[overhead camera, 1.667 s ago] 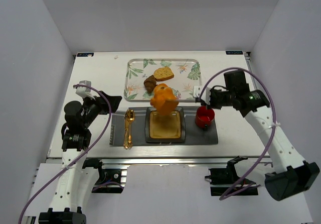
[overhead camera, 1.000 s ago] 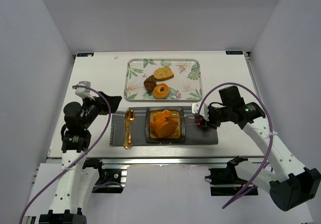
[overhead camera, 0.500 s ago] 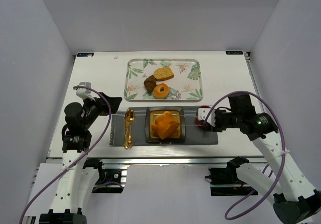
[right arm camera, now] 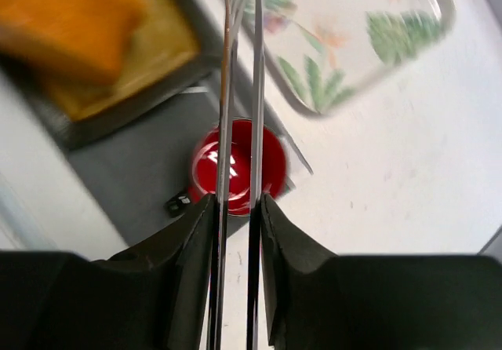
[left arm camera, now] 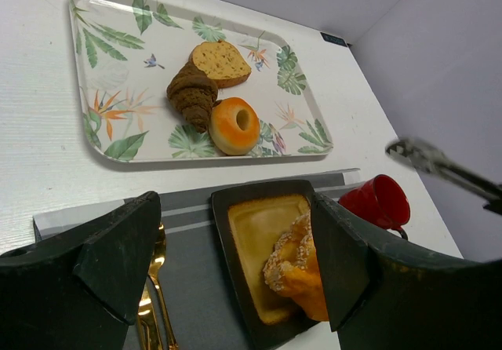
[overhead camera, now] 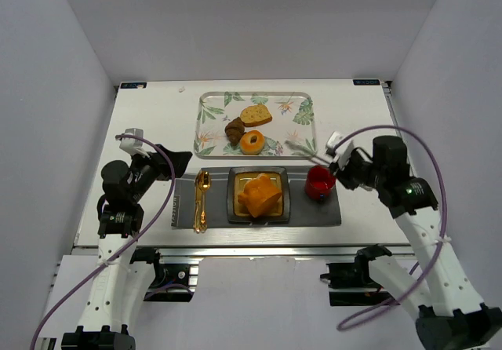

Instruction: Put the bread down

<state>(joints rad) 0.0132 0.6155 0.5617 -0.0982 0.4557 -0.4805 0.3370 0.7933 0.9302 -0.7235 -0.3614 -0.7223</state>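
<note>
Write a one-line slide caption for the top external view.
Bread set on the dark square plate; right gripper holds empty tongs near the red cup.

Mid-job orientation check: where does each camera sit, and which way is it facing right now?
Top external: above and behind the bases, looking down on the table; both arms show, bread on the dark plate.
Left wrist: raised above the table's left, facing across toward the floral tray; its open left pincer frames the view.
Right wrist: overhead, looking down along its tongs at the red cup; the right pincer clamps them.
Shared: both wrist views catch the bread, plate and cup.
</note>
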